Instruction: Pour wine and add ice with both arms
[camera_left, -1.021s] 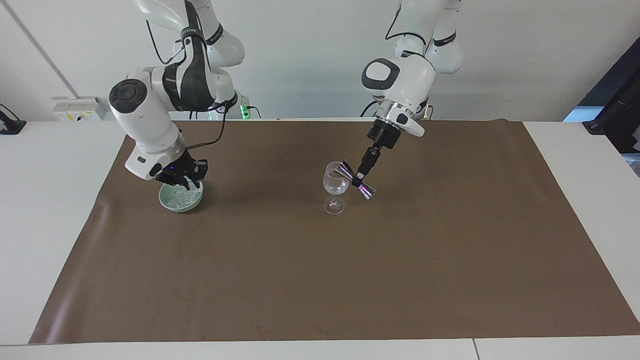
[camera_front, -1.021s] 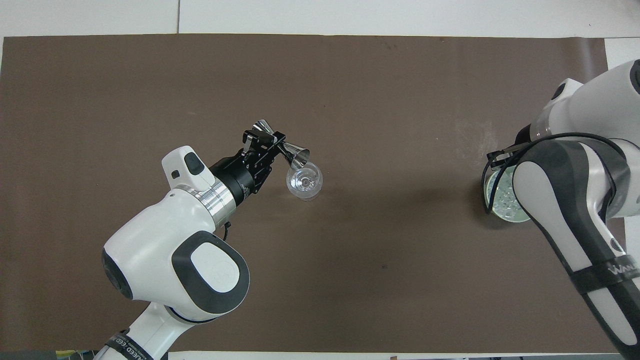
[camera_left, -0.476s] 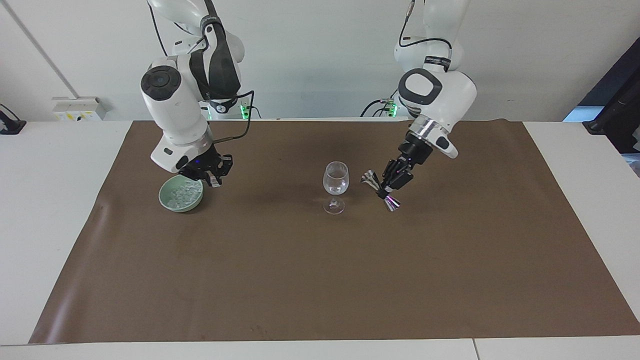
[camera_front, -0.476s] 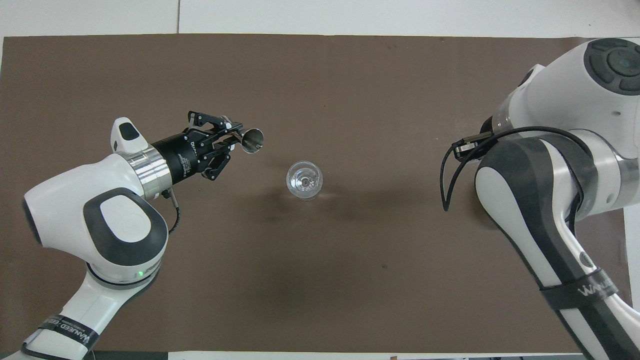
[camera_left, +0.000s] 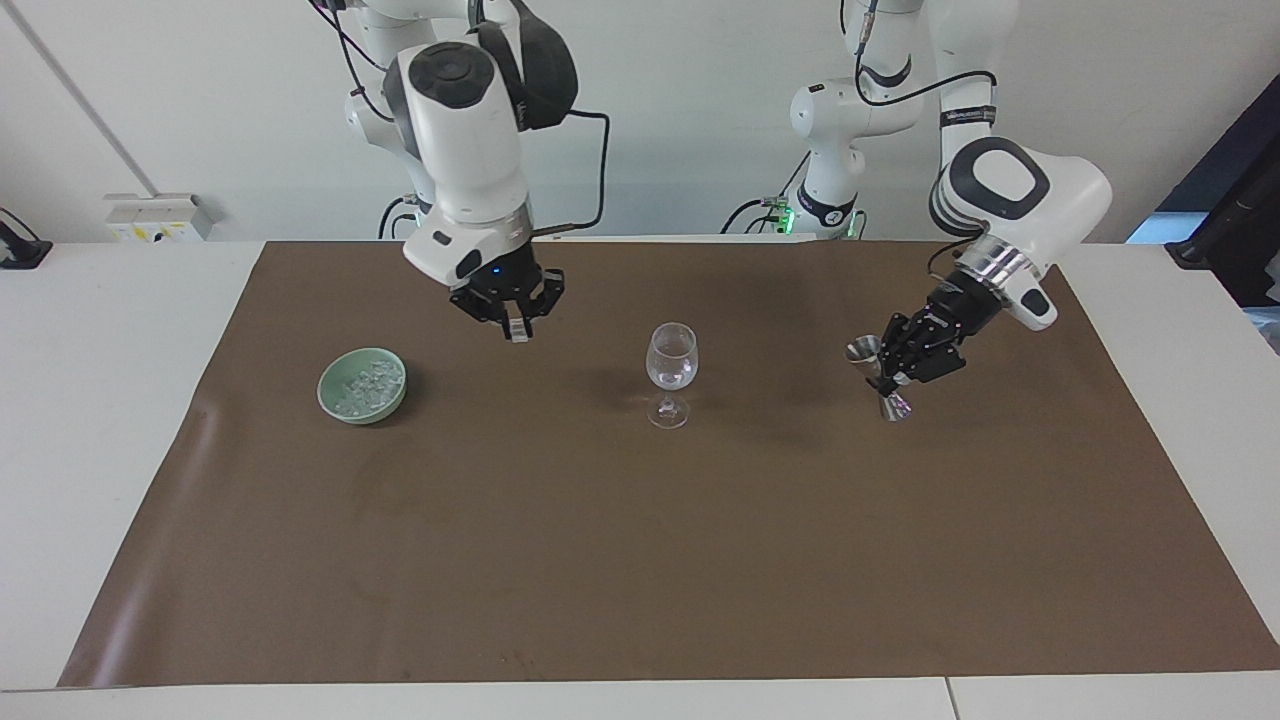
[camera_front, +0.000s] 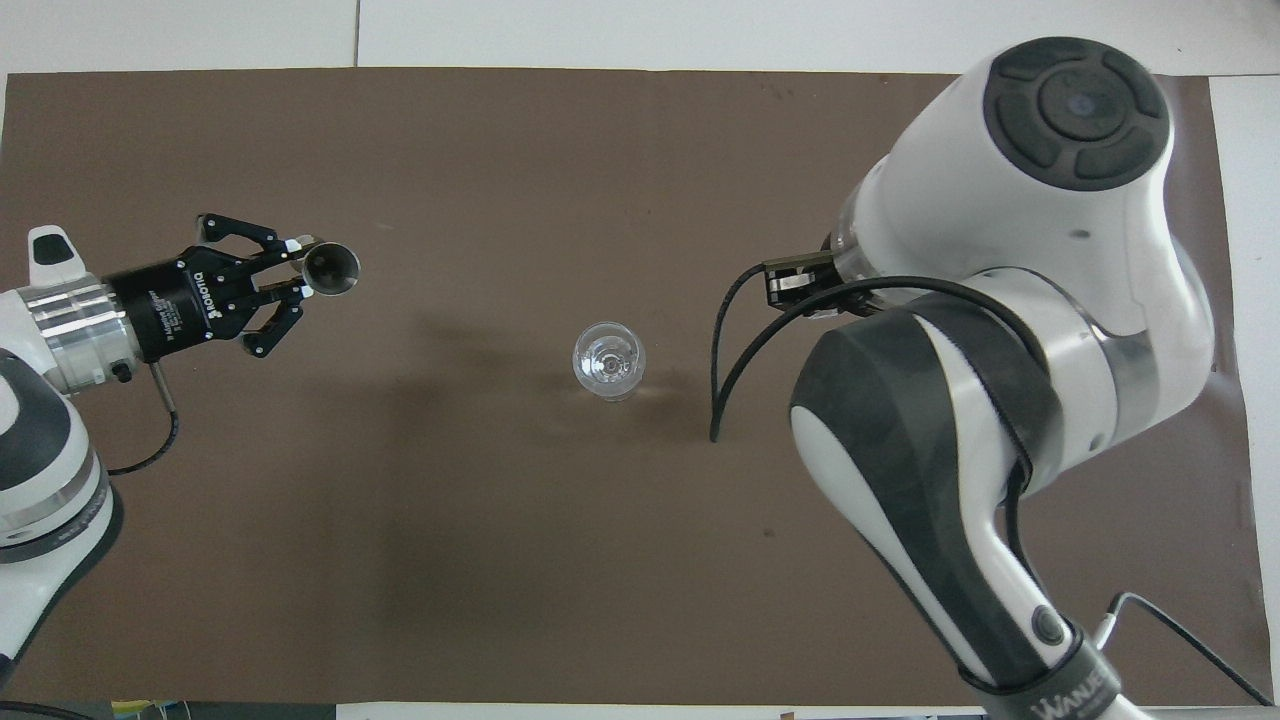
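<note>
A clear stemmed glass (camera_left: 672, 372) (camera_front: 608, 362) stands mid-mat with a little clear liquid in it. The pale green bowl (camera_left: 362, 386) of ice (camera_left: 360, 384) sits toward the right arm's end; the right arm hides it in the overhead view. My right gripper (camera_left: 512, 326) hangs over the mat between bowl and glass, shut on a small whitish chunk of ice. My left gripper (camera_left: 888, 372) (camera_front: 303, 268) is shut on the waist of a steel jigger (camera_left: 862, 350) (camera_front: 332, 268). The jigger is upright and well above the mat toward the left arm's end.
A brown mat (camera_left: 640, 560) covers most of the white table (camera_left: 90, 420). A white socket box (camera_left: 160, 216) sits at the wall by the right arm's end. A black cable (camera_front: 735, 340) loops off the right arm's wrist.
The left gripper swung the tilted jigger away from the glass toward its own end and turned it upright. The right gripper rose out of the bowl and moved toward the glass.
</note>
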